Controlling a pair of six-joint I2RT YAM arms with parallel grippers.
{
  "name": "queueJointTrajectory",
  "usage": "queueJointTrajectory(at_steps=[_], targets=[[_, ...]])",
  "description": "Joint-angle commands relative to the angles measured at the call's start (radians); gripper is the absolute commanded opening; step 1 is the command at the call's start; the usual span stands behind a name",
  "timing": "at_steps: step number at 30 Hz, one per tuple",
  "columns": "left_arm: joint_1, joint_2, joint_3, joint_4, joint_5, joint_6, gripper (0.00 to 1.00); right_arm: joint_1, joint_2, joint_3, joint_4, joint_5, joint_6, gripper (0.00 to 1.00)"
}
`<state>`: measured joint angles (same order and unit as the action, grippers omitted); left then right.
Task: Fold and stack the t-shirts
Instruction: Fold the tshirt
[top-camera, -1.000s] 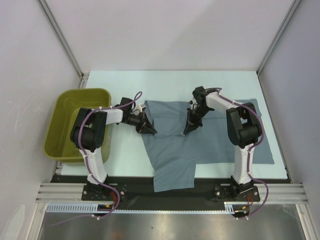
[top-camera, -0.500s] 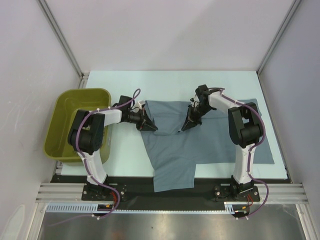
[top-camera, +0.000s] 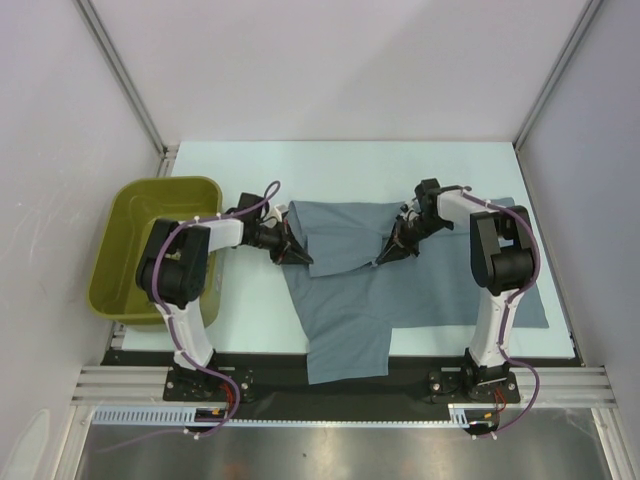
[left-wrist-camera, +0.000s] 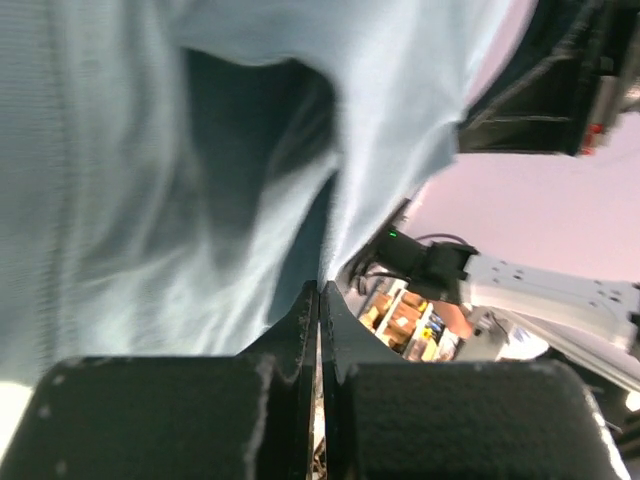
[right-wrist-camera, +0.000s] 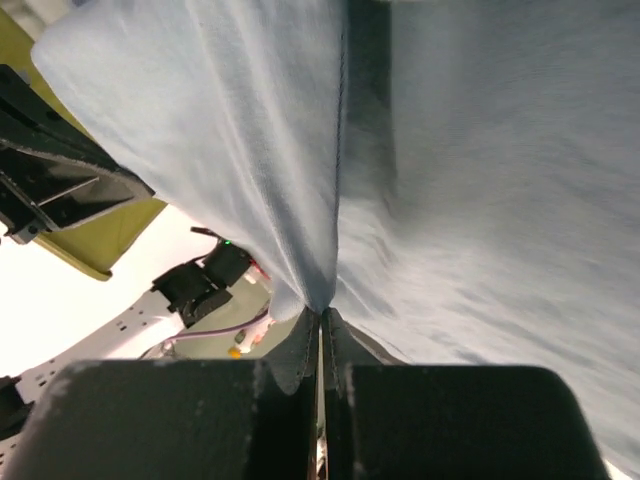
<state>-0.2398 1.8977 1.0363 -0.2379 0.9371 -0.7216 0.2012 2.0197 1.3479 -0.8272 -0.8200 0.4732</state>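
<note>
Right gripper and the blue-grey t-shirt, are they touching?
Touching. The right wrist view shows the right gripper shut on a fold of the t-shirt, with the cloth running straight into its closed jaws.

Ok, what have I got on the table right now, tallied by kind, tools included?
Blue-grey t-shirt: 1, as far as the top view can tell
Olive basket: 1
Tools: 2, the left tool and the right tool, each pinching a fold of the t-shirt
Total: 4
</note>
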Motion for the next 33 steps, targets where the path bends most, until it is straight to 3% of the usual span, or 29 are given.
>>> queueJointTrajectory(at_steps=[1,2,4,8,11,14,16,21,27,33], targets=[[0.007,0.027,0.014,-0.067,-0.06,0.077,0.01,0.006,-0.009,0.052,-0.081,0.073,-0.082,0.01],[0.005,0.031,0.03,-0.09,-0.067,0.094,0.09,0.023,0.002,0.062,-0.101,0.091,-0.114,0.03],[0.005,0.005,0.054,-0.15,-0.115,0.163,0.25,0.046,-0.005,0.086,-0.139,0.169,-0.133,0.16],[0.007,-0.089,0.128,-0.299,-0.234,0.252,0.54,0.075,-0.067,0.109,-0.156,0.269,-0.133,0.27],[0.007,-0.13,0.166,-0.357,-0.265,0.283,0.51,0.066,-0.078,0.161,-0.179,0.321,-0.14,0.28],[0.005,-0.16,0.194,-0.282,-0.282,0.268,0.43,0.049,-0.084,0.212,-0.132,0.398,-0.104,0.29],[0.005,-0.134,0.234,-0.215,-0.279,0.257,0.45,0.043,-0.079,0.224,-0.071,0.444,-0.041,0.31],[0.005,0.036,0.427,-0.095,-0.222,0.223,0.52,0.029,0.009,0.273,0.151,0.45,0.073,0.35],[0.023,0.282,0.659,-0.138,-0.288,0.183,0.31,-0.006,0.155,0.44,0.126,0.449,0.101,0.37],[0.034,0.437,0.789,-0.216,-0.336,0.162,0.26,-0.003,0.255,0.52,0.143,0.542,0.088,0.37]])
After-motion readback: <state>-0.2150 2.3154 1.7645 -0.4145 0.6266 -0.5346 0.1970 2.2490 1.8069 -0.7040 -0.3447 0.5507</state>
